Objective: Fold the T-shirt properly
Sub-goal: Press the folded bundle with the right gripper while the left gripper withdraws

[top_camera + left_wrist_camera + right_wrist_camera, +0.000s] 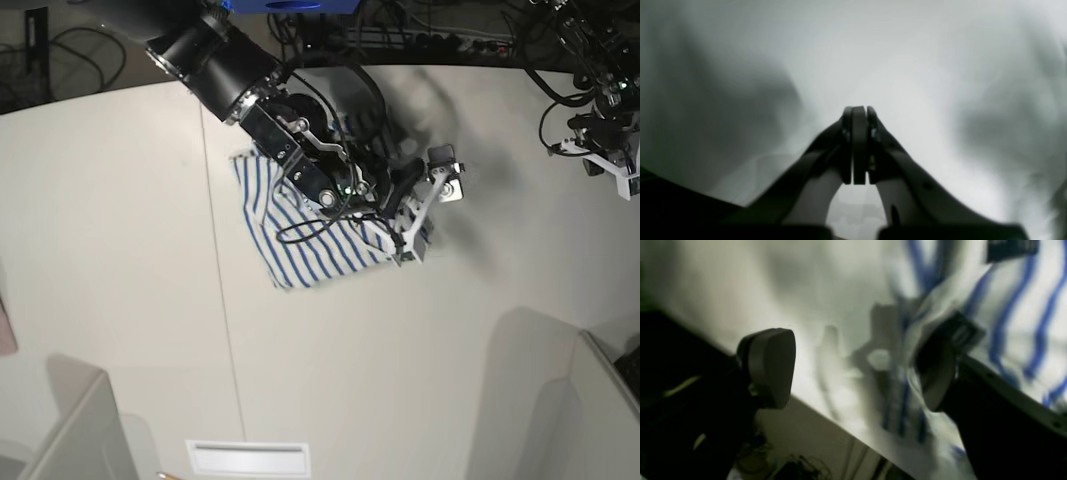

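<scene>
**Base view: shirt folded small, right arm over its edge**

Base view shows the T-shirt (300, 235) as a compact striped bundle left of centre on the table (120, 200). The right gripper (428, 205) sits at its right edge, jaws spread wide, gripping nothing, though cloth drapes one finger (937, 373). The left gripper (858, 110), upper right, is clamped shut on nothing. To finish well, I'd lift straight away so no fabric snags and drags the fold open.

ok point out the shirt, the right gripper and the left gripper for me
shirt (305, 250): base view, on the striped cloth.
right gripper (857, 368): right wrist view, midway between its parted fingertips.
left gripper (859, 111): left wrist view, at its closed fingertips.
</scene>
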Available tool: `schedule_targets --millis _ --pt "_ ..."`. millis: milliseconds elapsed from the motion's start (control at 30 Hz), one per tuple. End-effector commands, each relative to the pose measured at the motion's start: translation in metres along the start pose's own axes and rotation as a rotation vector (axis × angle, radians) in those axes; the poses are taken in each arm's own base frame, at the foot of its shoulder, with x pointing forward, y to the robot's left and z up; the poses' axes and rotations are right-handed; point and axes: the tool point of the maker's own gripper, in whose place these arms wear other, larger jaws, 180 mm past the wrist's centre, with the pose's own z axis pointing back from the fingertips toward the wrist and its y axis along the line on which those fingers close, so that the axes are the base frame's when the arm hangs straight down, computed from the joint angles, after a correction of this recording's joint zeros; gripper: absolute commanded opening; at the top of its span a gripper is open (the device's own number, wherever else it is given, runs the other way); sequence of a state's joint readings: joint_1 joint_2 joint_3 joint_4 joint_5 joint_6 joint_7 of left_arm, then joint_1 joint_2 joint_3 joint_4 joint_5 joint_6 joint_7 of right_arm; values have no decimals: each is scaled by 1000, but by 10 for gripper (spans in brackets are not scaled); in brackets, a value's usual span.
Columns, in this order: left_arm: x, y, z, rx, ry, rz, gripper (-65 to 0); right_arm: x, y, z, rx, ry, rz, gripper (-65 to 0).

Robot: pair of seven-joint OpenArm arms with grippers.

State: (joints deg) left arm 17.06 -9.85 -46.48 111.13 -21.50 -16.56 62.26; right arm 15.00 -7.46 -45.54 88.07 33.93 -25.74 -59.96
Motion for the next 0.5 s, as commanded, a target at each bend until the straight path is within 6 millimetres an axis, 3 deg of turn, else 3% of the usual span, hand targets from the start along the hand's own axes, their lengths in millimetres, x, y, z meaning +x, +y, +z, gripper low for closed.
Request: schedule_targets --millis 0,200,300,400,467 --pt "15 3 3 5 -49 -10 -650 23 14 12 36 -73 31 -125" --pt "10 8 -2 8 -26 -6 -650 27 4 52 29 -130 111 -239" --pt "9 15 -3 18 -19 0 -650 20 -12 66 -27 -135 79 -392" --pt "10 25 0 42 -28 22 -650 7 -30 70 -98 -123 -14 -650" --pt "14 29 1 50 -41 30 -650 -10 -32 69 -102 -85 -61 -650"
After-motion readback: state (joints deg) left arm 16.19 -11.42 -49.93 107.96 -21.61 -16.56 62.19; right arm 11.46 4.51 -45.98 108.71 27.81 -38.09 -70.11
